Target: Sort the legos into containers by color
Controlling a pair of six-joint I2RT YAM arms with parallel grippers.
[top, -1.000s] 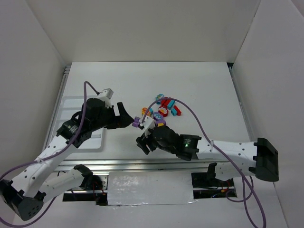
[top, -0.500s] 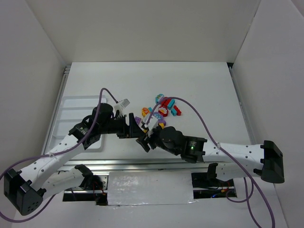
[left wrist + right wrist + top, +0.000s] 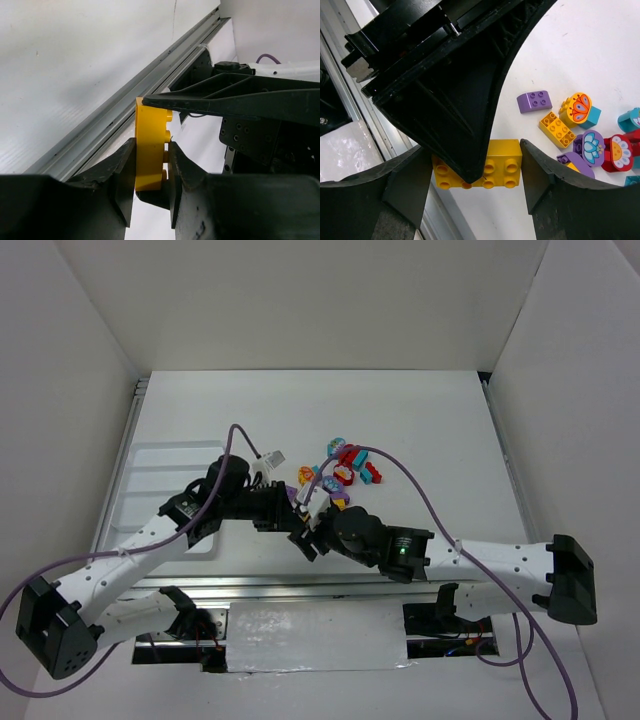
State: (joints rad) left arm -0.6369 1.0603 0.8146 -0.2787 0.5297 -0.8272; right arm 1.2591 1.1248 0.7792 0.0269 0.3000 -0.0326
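Note:
A yellow lego brick hangs above the table's near edge, gripped from two sides. My right gripper is shut on its two short ends. My left gripper is shut across its thin faces, studs against one finger. Both grippers meet near the front centre in the top view. The other legos lie in a loose pile behind: a purple brick, a small yellow brick and rounded printed ones. The white tray of containers lies flat at the left.
A metal rail runs along the table's near edge, under the grippers. White walls enclose the table on three sides. The right arm's purple cable arcs over the lego pile.
My left arm swung right from between the tray and the legos to meet the right gripper, and its jaws closed on the yellow brick. The right gripper barely moved.

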